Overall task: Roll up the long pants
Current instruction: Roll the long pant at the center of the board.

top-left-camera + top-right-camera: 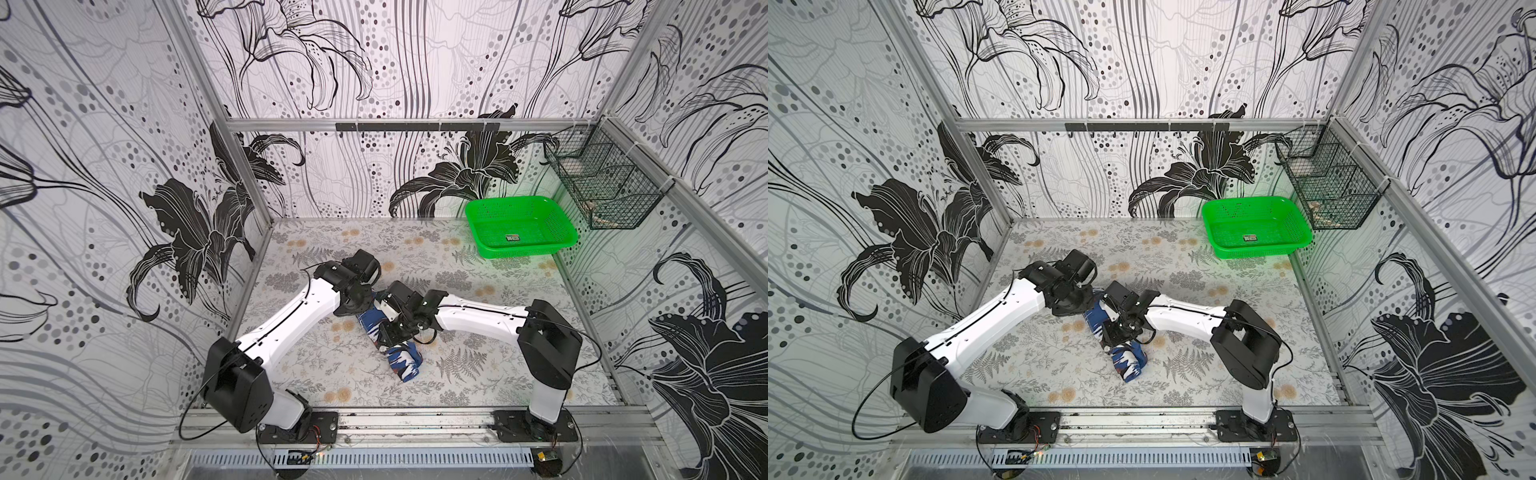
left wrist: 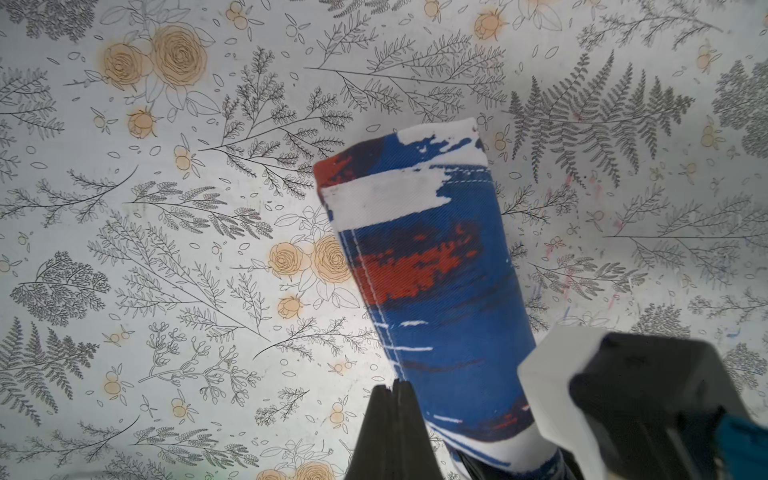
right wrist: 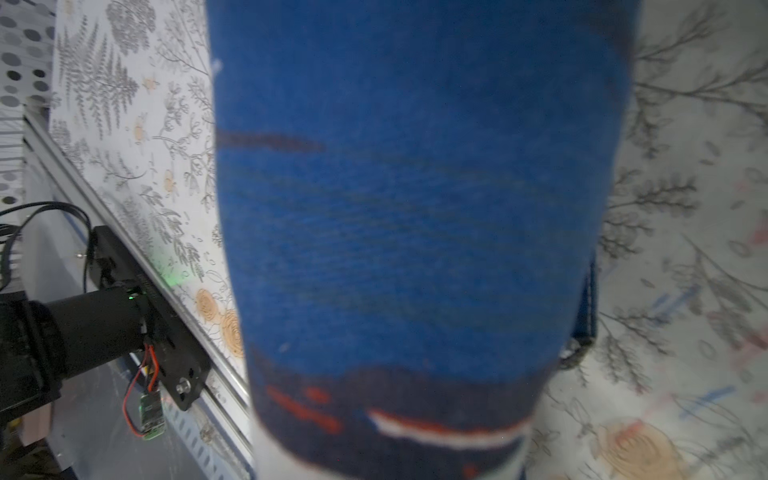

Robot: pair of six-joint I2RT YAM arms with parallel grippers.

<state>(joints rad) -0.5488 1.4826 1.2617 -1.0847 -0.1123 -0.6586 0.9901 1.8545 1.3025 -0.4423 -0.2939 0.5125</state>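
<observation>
The long pants (image 1: 405, 362) (image 1: 1128, 360) lie in a long, loose blue, white and red strip on the flower-printed table, slanting from the middle toward the front. My right gripper (image 1: 390, 328) (image 1: 1117, 327) sits over the middle of the strip and is closed around it. In the right wrist view the long pants (image 3: 415, 208) fill the picture and hide the fingers. My left gripper (image 2: 392, 388) is shut with nothing in it, its tips well above the far end of the long pants. In both top views the left wrist (image 1: 353, 286) covers that end.
A green plastic basket (image 1: 523, 249) stands at the back right of the table. A black wire basket (image 1: 602, 187) hangs on the right wall above it. The aluminium rail (image 1: 415, 419) with both arm bases runs along the front edge.
</observation>
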